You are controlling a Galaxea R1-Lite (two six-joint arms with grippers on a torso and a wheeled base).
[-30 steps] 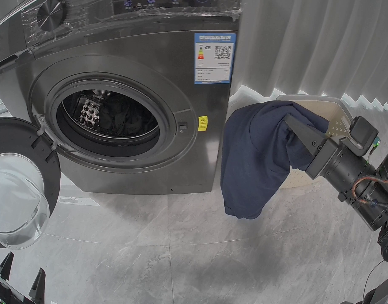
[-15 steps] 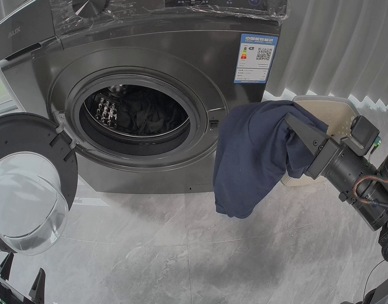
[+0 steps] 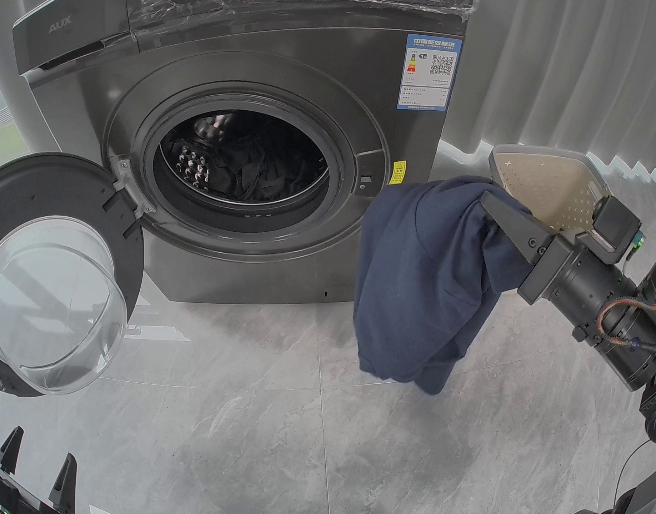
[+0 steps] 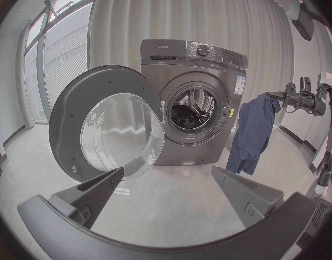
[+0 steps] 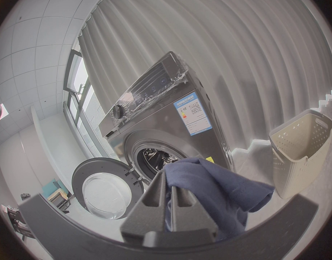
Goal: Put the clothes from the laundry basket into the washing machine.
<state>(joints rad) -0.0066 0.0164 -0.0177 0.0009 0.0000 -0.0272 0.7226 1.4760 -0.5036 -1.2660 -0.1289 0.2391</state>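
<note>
We are in the carry step. Our right gripper (image 3: pixel 493 207) is pinched tight on a navy shirt (image 3: pixel 421 273), which hangs just off the right front corner of the washer (image 3: pixel 271 58), clear of the floor as far as we can tell. The basket (image 3: pixel 549 187) stands right of the washer, behind the shirt. The door (image 3: pixel 56 273) is swung wide to the washer's left, and dark clothes (image 3: pixel 263 169) already lie in the drum (image 3: pixel 199 162). Our left gripper (image 4: pixel 166 169) sits low in front of the washer, its fingers (image 4: pixel 101 185) spread wide and holding nothing. Next, we judge, the shirt must travel left to the drum mouth and go well inside before release, with the hanging hem lifted over the lip so it does not drape out.
</note>
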